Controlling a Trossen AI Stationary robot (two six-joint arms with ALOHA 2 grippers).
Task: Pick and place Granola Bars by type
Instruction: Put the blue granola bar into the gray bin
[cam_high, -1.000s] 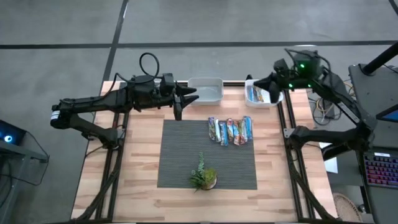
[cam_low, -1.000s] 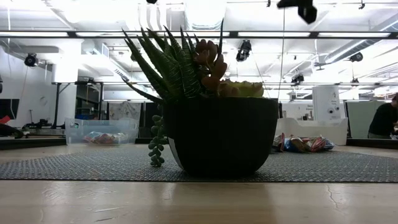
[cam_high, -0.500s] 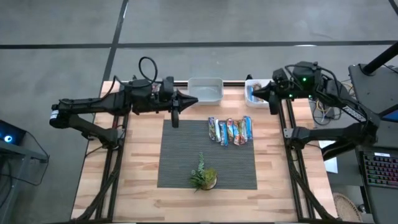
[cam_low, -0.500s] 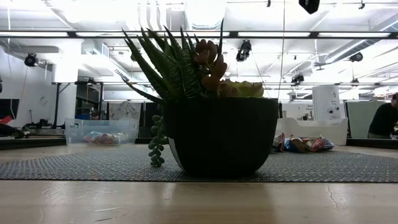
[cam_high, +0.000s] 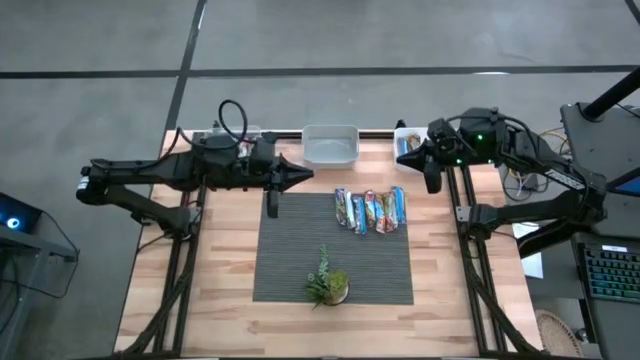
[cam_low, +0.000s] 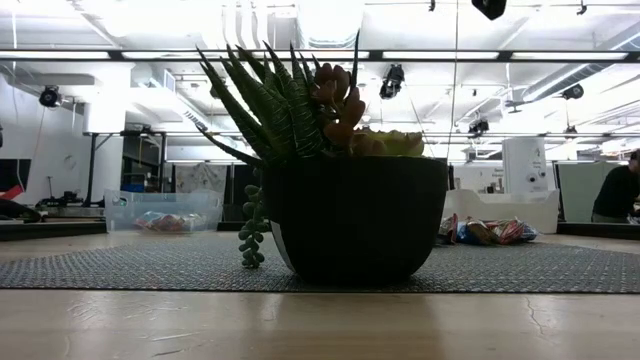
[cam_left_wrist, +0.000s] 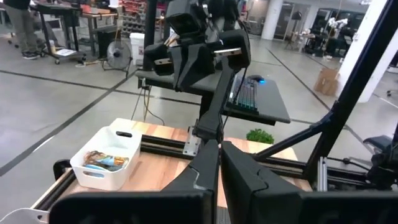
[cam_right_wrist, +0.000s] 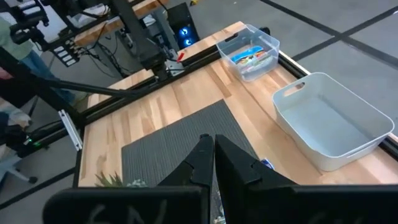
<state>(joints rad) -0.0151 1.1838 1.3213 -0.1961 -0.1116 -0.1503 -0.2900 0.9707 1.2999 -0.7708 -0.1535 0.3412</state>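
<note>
Currently, we are viewing a wooden worktop (cam_high: 225, 260) with a dark ribbed mat (cam_high: 290, 255) at its centre. The Granola Bars (cam_high: 371, 210) are lying in a tight row on the far right part of the mat, side by side and touching, about seven in number, in blue, red and orange wrappers. In the low view they are showing as a small pile (cam_low: 487, 231) behind the potted plant (cam_low: 340, 165), which is standing on the near part of the mat.

Three bins are sitting along the far edge of the worktop. The white bin (cam_high: 331, 144) in the middle is showing nothing inside. The white bin (cam_high: 404, 141) at the far right is holding some wrapped bars, as the left wrist view confirms (cam_left_wrist: 104, 160). A clear bin (cam_right_wrist: 251, 51) at the far left is also holding colourful bars.

The left end effector (cam_high: 301, 175) is hovering above the worktop just off the mat's far left corner, pointing toward the bars, fingers pressed together and holding nothing. The right end effector (cam_high: 409, 157) is hovering beside the far right bin, fingers likewise closed and empty. Neither is touching a bar.
</note>
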